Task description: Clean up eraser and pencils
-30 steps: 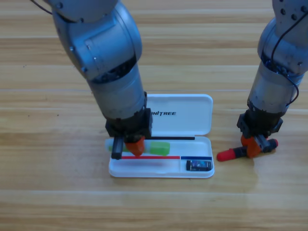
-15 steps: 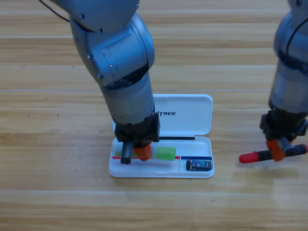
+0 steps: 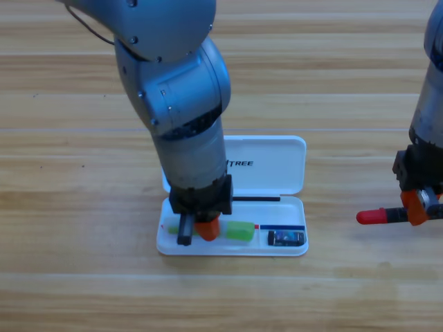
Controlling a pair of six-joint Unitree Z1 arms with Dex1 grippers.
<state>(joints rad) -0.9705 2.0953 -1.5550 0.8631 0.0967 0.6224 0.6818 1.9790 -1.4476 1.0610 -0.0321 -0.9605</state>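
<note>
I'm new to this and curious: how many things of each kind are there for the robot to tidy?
Pencils: 2, green pencil held just over the white case, red-capped pencil held at the right gripper.
Eraser: 1, in the case.
Case: 1.
Total: 4.

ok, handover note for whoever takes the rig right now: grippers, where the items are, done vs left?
Left gripper: down over the white case, on the green pencil, which is still held just above the tray.
Right gripper: at the right edge, shut on the red-capped pencil, held crosswise with its cap pointing left.
Eraser: in the tray's right compartment.
Done: eraser stowed, green pencil brought over the tray.
Left: release the green pencil, bring over the red-capped pencil.
</note>
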